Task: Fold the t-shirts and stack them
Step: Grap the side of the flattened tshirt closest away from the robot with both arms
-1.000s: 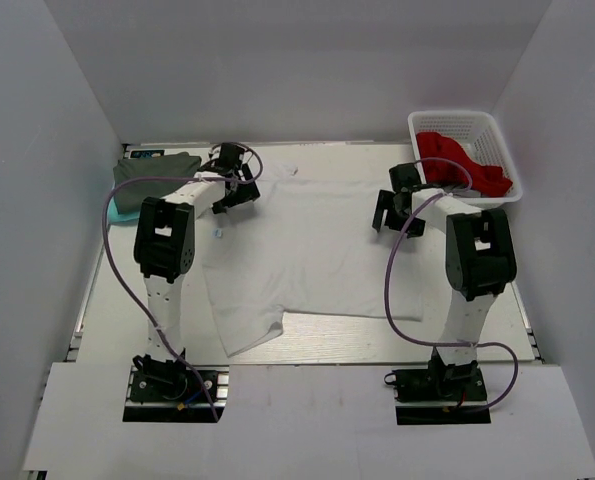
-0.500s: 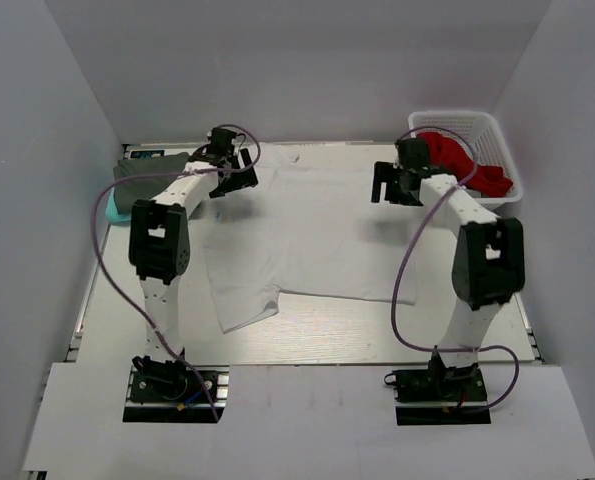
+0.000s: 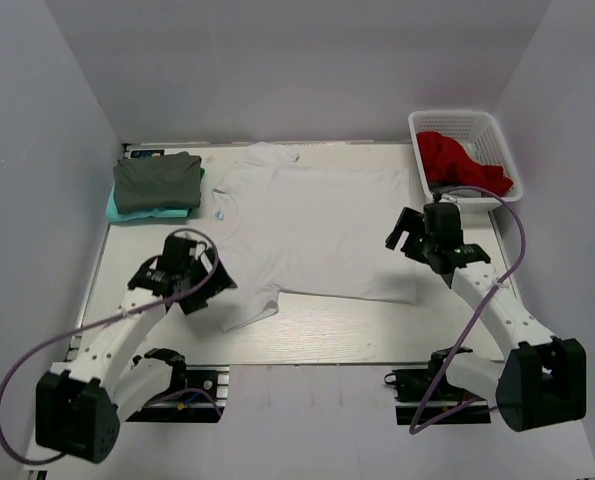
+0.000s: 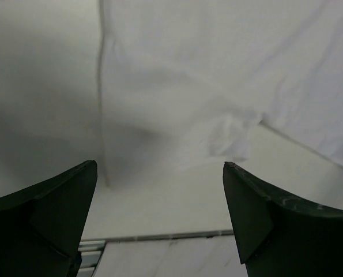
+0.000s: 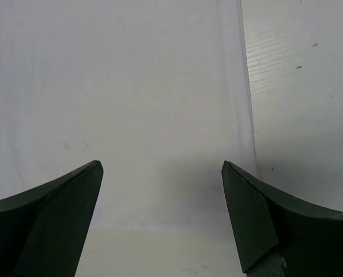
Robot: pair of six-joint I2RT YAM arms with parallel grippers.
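A white t-shirt lies spread flat across the middle of the table, collar toward the left. A folded dark grey t-shirt rests on a folded teal t-shirt at the back left. My left gripper hangs open near the front left, just beside the white shirt's near sleeve, holding nothing. Over the shirt's right hem, my right gripper is open and empty too. The white t-shirt fills most of the right wrist view, and its edge runs down the right side.
A white basket holding red cloth stands at the back right. Bare table lies right of the shirt. The table's front edge and a metal rail show below the left gripper. Grey walls close in three sides.
The left arm has drawn back from the far end of the white shirt toward the near side, to the front left, and the right arm has risen by the right hem. Both grippers stayed open.
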